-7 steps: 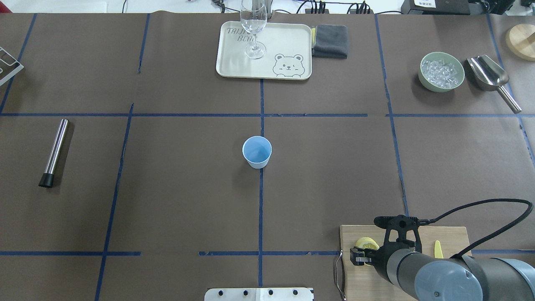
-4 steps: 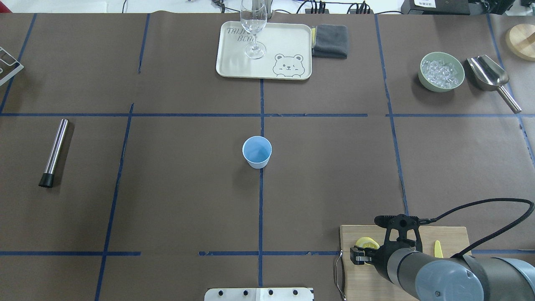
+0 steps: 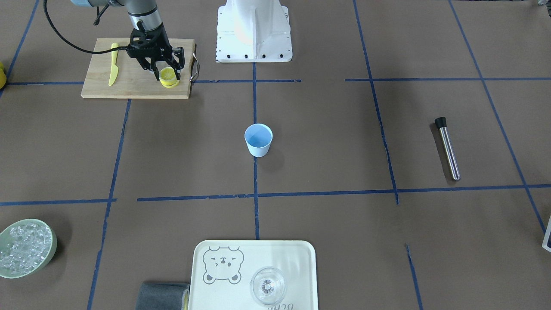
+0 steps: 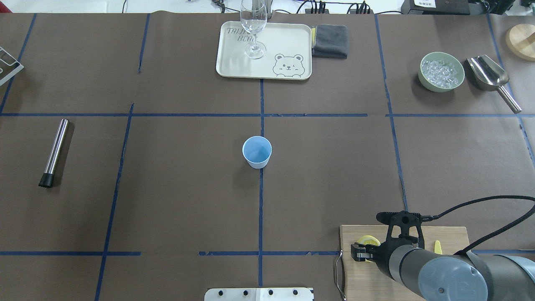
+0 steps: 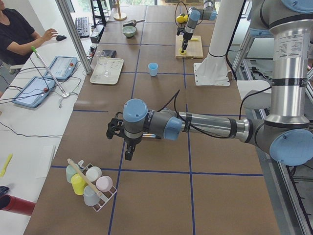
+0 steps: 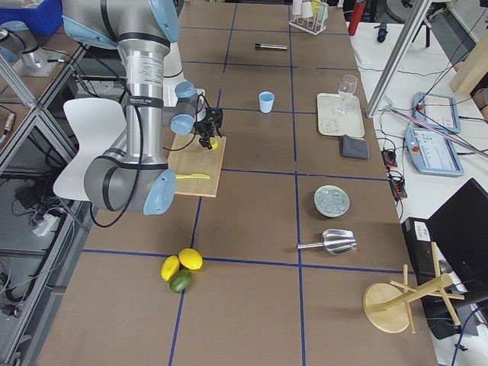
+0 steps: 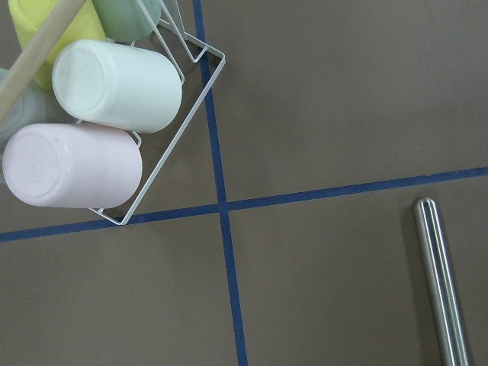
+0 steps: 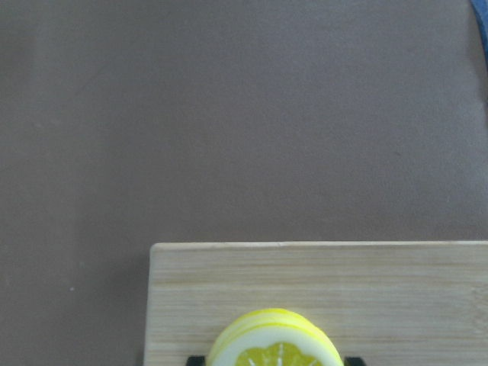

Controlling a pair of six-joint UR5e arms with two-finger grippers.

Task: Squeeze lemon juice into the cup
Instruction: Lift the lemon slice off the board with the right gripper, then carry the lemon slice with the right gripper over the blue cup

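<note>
Though overhead half-hides it, front view shows right jaws clamping the lemon point(image 3: 168, 75).

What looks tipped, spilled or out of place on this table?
Nothing stands out. The cup stands upright, the glass is upright on its tray, and the lemon slices are on the cutting board.

Tabletop point(image 4: 167, 200): matt brown paper, blue tape lines. Cutting board point(image 3: 129, 88) under right jaws: pale bare wood, fine grain. Lemon slice point(image 8: 274, 347) between jaws: smooth yellow rind. Cup point(image 4: 257, 151) beyond jaws: matt light-blue plastic. Muddler point(image 4: 56, 148): brushed metal, black rubbery tip.
</note>
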